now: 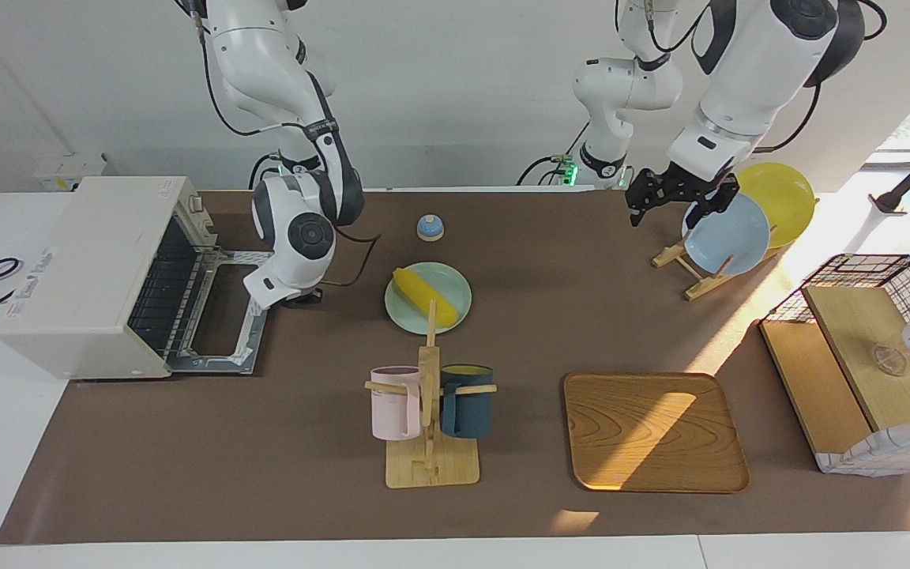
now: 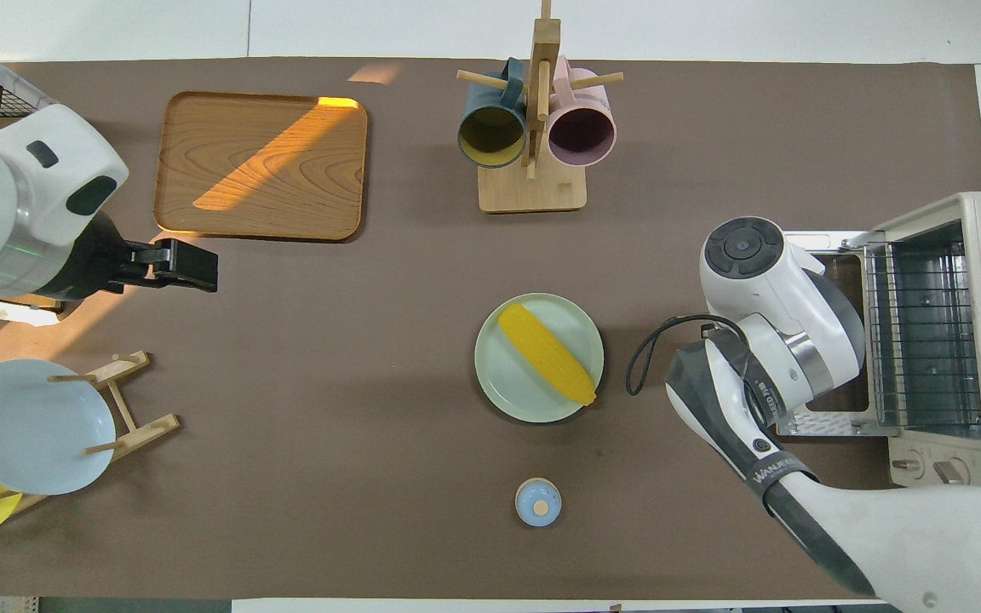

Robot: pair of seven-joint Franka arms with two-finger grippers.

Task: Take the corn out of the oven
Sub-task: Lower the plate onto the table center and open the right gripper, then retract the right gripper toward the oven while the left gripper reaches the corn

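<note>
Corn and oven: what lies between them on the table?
The right end effector and its wrist, low beside the oven's open door. Otherwise bare mat beside the green plate holding the corn; clearest in the overhead view.

place: robot lab | cues: two Franka arms (image 1: 747, 87), brown-covered table (image 1: 265, 442), staged toy kitchenware, bare white walls

Oven (image 1: 84, 276) mouth partly blocked by right arm; mug rack (image 1: 430, 395) nr corn (image 1: 424, 295).

bright, sharp; sun patch on tray (image 1: 655, 431), maybe glare
</note>
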